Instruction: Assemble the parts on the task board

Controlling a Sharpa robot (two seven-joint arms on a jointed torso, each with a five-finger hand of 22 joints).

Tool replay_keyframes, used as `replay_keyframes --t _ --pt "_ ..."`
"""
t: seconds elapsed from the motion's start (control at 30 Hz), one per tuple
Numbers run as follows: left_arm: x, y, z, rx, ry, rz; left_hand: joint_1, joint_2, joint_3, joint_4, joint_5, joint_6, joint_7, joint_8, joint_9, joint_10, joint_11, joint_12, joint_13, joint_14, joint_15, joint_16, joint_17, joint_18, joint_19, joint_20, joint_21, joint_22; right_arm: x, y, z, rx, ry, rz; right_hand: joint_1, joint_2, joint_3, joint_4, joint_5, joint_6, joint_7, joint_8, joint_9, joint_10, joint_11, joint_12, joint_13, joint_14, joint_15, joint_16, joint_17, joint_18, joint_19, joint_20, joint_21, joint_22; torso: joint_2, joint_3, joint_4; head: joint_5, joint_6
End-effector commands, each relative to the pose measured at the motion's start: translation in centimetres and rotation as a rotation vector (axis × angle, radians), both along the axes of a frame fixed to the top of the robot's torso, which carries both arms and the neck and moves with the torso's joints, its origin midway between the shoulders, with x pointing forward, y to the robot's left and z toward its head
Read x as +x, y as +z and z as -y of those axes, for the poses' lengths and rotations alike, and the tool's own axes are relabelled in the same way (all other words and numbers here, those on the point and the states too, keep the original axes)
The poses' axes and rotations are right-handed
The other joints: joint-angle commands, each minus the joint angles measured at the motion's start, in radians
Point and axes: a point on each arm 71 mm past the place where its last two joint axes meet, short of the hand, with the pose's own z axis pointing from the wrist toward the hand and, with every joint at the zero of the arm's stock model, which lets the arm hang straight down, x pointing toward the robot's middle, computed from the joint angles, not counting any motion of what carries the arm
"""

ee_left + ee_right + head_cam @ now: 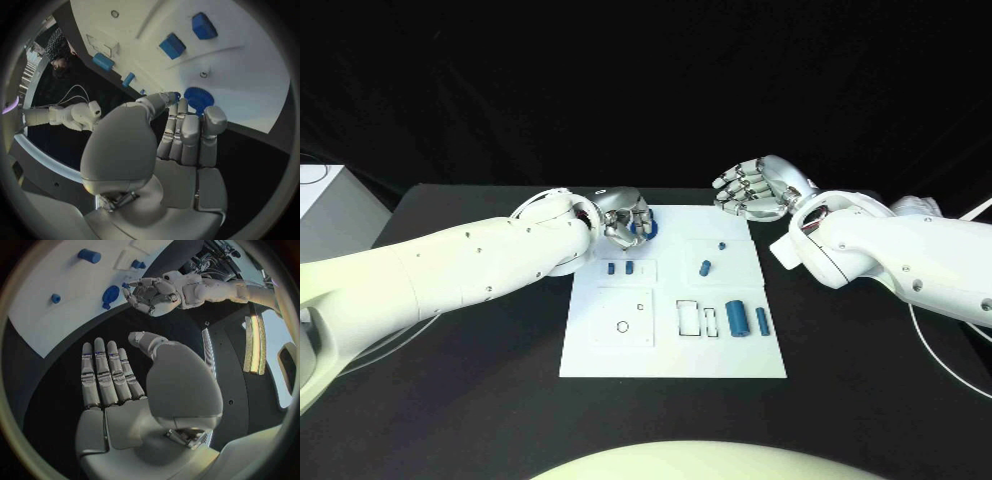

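At the far left corner of the task board (589, 355), the left hand (629, 220) hangs with its fingers curled down beside a round blue part (198, 97), a tiny blue piece at their tips; the left wrist view shows the fingertips (173, 96) near the disc's rim, though whether they actually pinch the tiny piece or merely touch it I cannot tell. The right hand (759, 187) hovers off the board's far right corner, above the black table (459, 420), palm flat and fingers side by side, holding nothing. The rest of the blue parts lie on the board: two small ones (620, 267) side by side below the left hand, a short peg (705, 267) near the board's middle with a tiny piece beyond it, and a stubby block (737, 321) with a slim cylinder (763, 320) toward the right edge, next to outlined recesses (692, 318).

The disc looks like hard moulded plastic; I judge it light, stiff and rather smooth, so it should neither bend nor break under a firm pinch, but it may skate on the slick white plate if pushed from one side only. The best hold appears to be across its rim, thumb opposite the fingers, since its flat face offers nothing to hook; a squeeze from both sides at once should keep it from sliding off the board's edge, which is close by.
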Motion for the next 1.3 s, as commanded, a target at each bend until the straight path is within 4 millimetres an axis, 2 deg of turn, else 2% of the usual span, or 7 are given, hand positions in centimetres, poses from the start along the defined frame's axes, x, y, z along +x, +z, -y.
replay_keyframes --t 0.03,0.4,0.57,0.7,0.97,1.3 --pt "-0.2 0.6 0.1 -0.055 -0.016 0.011 -0.008 -0.001 -0.005 -0.001 -0.003 0.007 -0.001 -0.005 0.002 0.008 0.0 -0.006 -0.001 0.01 -0.001 0.004 0.002 -0.009 0.008 -0.001 0.007 0.003 -0.1 0.0 -0.1 -0.004 0.017 0.004 -0.007 0.003 0.003 -0.002 0.004 0.007 0.052 0.0 -0.002 0.003 0.005 0.005 -0.001 -0.001 0.004 -0.007 -0.002 0.014 -0.005 0.001 0.0 -0.003 -0.001 0.0003 0.002 -0.001 -0.001" --pt "-0.3 1.3 -2.2 -0.058 0.013 -0.019 -0.009 -0.003 -0.007 -0.002 -0.002 0.009 -0.003 -0.006 0.002 0.012 -0.001 -0.01 -0.001 0.013 -0.002 0.006 0.006 -0.01 0.013 -0.001 0.011 0.007 -0.1 0.0 0.1 -0.005 0.013 0.003 -0.007 0.003 0.003 -0.002 0.004 0.007 0.052 0.0 -0.002 0.003 0.005 0.005 -0.001 -0.001 0.004 -0.007 -0.002 0.014 -0.005 0.001 0.0 -0.003 -0.004 0.0005 0.0064 -0.001 -0.002" --pt "-0.1 1.0 -3.2 -0.04 0.03 -0.024 -0.01 -0.003 -0.007 -0.002 -0.002 0.01 -0.003 -0.007 0.002 0.013 -0.001 -0.011 -0.001 0.014 -0.002 0.007 0.008 -0.011 0.015 -0.001 0.013 0.01 -0.1 0.0 0.1 -0.005 0.012 0.004 -0.007 0.003 0.003 -0.002 0.004 0.007 0.052 0.0 -0.002 0.003 0.005 0.005 -0.001 -0.001 0.004 -0.007 -0.002 0.014 -0.005 0.001 0.0 -0.003 -0.003 0.0001 0.0045 0.004 -0.002" --pt "0.0 0.7 -3.5 -0.024 0.035 -0.023 -0.01 -0.003 -0.007 -0.002 -0.002 0.01 -0.003 -0.007 0.002 0.013 -0.001 -0.011 -0.001 0.014 -0.002 0.007 0.008 -0.011 0.015 -0.001 0.013 0.01 -0.1 0.0 0.1 -0.004 0.012 0.005 -0.007 0.003 0.003 -0.002 0.004 0.007 0.052 0.0 -0.002 0.003 0.005 0.005 -0.001 -0.001 0.004 -0.007 -0.002 0.014 -0.005 0.001 0.0 -0.003 -0.003 0.0001 0.0047 0.006 0.0" --pt "0.2 0.0 -3.9 0.013 0.034 -0.041 -0.012 -0.005 -0.01 -0.003 -0.003 0.012 -0.004 -0.008 0.003 0.015 -0.001 -0.015 -0.001 0.013 -0.002 0.006 0.004 -0.011 0.014 -0.002 0.012 0.008 -0.1 0.0 0.1 -0.004 0.014 0.006 -0.007 0.003 0.003 -0.002 0.004 0.007 0.052 0.0 -0.002 0.003 0.005 0.005 -0.001 -0.001 0.004 -0.007 -0.002 0.014 -0.005 0.001 0.0 -0.003 -0.001 -0.0002 0.0011 0.009 -0.001" --pt "0.2 -0.4 -4.0 0.028 0.031 -0.057 -0.013 -0.005 -0.01 -0.003 -0.003 0.013 -0.005 -0.009 0.003 0.017 -0.002 -0.016 -0.002 0.013 -0.002 0.006 0.005 -0.011 0.016 -0.002 0.014 0.01 -0.1 0.0 0.0 -0.004 0.014 0.006 -0.007 0.003 0.003 -0.002 0.004 0.007 0.052 0.0 -0.002 0.003 0.005 0.005 -0.001 -0.001 0.004 -0.007 -0.002 0.014 -0.005 0.001 0.0 -0.003 -0.001 0.0008 0.0031 0.008 -0.003"
